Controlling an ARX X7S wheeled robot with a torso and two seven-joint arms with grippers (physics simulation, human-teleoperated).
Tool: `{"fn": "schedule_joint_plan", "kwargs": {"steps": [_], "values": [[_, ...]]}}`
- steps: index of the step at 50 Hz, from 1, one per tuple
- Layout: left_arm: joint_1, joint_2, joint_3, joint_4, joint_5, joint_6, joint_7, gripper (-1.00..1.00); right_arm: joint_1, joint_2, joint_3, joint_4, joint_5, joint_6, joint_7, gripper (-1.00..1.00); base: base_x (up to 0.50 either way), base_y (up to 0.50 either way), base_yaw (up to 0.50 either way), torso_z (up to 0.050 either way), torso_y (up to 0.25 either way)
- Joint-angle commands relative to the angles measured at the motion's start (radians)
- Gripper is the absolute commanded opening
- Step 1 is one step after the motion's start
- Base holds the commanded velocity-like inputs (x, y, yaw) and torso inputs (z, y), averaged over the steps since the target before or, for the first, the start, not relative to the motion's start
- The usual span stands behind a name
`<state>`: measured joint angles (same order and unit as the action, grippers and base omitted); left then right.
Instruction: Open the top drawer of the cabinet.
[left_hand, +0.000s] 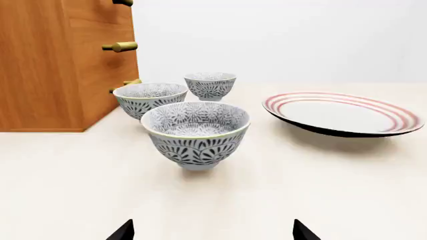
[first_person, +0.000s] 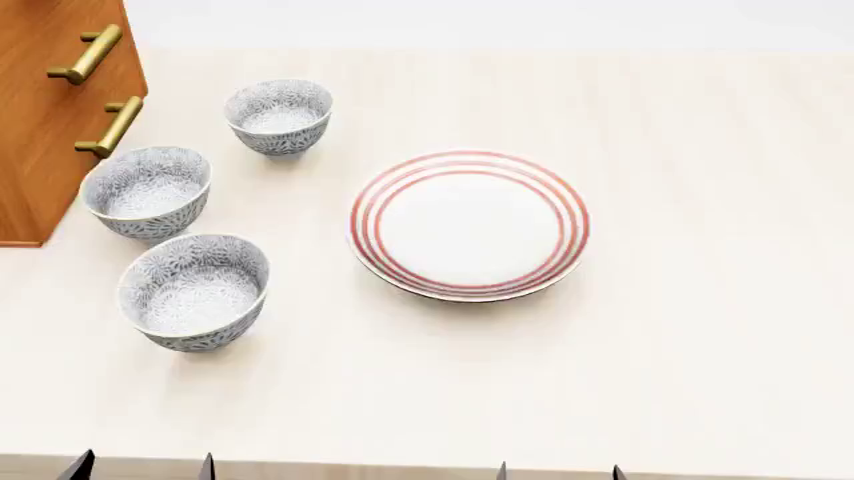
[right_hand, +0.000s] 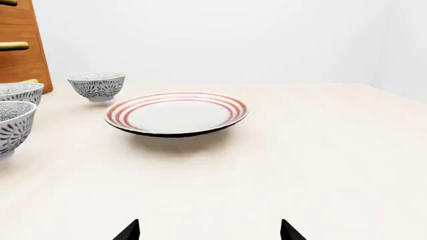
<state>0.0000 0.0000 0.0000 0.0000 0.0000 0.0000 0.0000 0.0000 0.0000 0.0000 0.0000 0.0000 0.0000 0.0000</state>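
Orange-brown wooden cabinet (first_person: 47, 120) at the far left of the table, only partly in the head view — grain running along its side panel, brass bar handles (first_person: 87, 53) jutting from the drawer fronts. Closed as far as can be seen, fronts flush with one another. Top drawer (left_hand: 100, 7) barely visible in the left wrist view — just its handle end at the frame edge.

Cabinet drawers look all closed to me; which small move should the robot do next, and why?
Probably raise the left gripper toward the cabinet. Both grippers sit open at the table's near edge, holding nothing, and the left is nearer. Three bowls stand before the cabinet, so going over the nearest bowl seems safer.
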Motion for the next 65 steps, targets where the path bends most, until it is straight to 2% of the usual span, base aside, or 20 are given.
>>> {"fn": "schedule_joint_plan", "kwargs": {"steps": [1,13,41,45,48,65], "values": [[-0.004,-0.018,0.019,-0.004,-0.022,-0.005,-0.007,1.00,-0.002,0.016,-0.027,0.002,0.002,-0.003,0.023,1.00,0.00,0.00,0.00,0.000,0.000],[-0.016,-0.049,0.056,-0.019,-0.042,-0.030,-0.059,1.00,-0.004,0.049,-0.068,0.026,0.045,-0.036,0.039,1.00,0.00,0.00,0.00,0.000,0.000],[-0.033,-0.085,0.114,-0.043,-0.054,-0.043,-0.108,1.00,0.004,0.089,-0.115,0.048,0.088,-0.049,0.063,1.00,0.00,0.50,0.00,0.000,0.000],[-0.031,-0.090,0.120,-0.042,-0.061,-0.028,-0.108,1.00,0.000,0.091,-0.111,0.037,0.106,-0.048,0.068,1.00,0.00,0.00,0.00,0.000,0.000],[-0.019,-0.098,0.126,-0.027,-0.078,0.006,-0.093,1.00,0.004,0.093,-0.114,0.047,0.109,-0.052,0.075,1.00,0.00,0.00,0.00,0.040,0.007],[-0.031,-0.114,0.149,-0.042,-0.067,-0.007,-0.130,1.00,0.007,0.110,-0.137,0.055,0.125,-0.064,0.091,1.00,0.00,0.00,0.00,0.050,0.014]]}}
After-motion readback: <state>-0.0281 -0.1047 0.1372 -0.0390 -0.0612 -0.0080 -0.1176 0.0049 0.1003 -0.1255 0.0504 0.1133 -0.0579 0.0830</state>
